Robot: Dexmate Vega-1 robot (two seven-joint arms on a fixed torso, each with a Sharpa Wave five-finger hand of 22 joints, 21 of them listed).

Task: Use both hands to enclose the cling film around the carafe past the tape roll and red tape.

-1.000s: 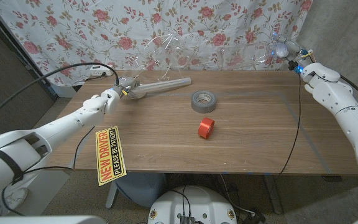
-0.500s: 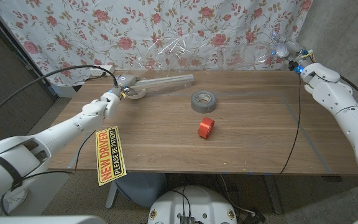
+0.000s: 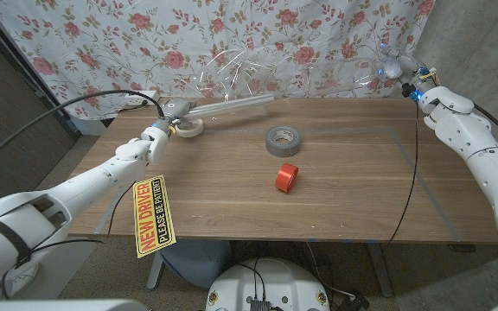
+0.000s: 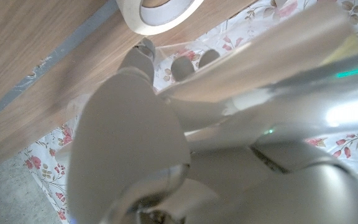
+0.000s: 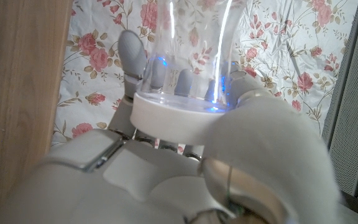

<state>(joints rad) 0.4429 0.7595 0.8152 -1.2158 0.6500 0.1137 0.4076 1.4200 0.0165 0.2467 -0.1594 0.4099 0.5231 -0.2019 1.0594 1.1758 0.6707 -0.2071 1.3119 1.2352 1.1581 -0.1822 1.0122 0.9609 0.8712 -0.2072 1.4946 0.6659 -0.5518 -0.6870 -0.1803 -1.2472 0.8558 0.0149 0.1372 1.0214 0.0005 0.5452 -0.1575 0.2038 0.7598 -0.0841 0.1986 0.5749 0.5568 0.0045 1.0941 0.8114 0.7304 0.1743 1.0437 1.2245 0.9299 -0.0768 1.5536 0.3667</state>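
Note:
My left hand (image 3: pixel 164 121) grips one end of the cling film roll (image 3: pixel 230 104) above the table's back left. The roll slants toward the middle, and a loose clear sheet (image 3: pixel 223 76) stands up from it. In the left wrist view the shiny roll (image 4: pixel 260 56) runs across my left hand (image 4: pixel 129 143). My right hand (image 3: pixel 428 93) holds the clear glass carafe (image 3: pixel 392 65) in the air at the back right corner. The right wrist view shows the carafe (image 5: pixel 191 56) with its white base ring gripped by my right hand (image 5: pixel 185 180). Between both hands, the grey tape roll (image 3: pixel 282 139) and red tape (image 3: pixel 286 177) sit mid-table.
A white tape roll (image 3: pixel 187 129) lies on the table just under the left hand, also seen as the white tape roll (image 4: pixel 160 12). A yellow sign (image 3: pixel 154 216) hangs at the front left edge. A floral curtain (image 3: pixel 318 34) closes the back. Cables trail along both arms.
My left hand has lifted the cling film roll and swung its far end up toward the back, uncovering the white tape roll. The right hand with the carafe has stayed put.

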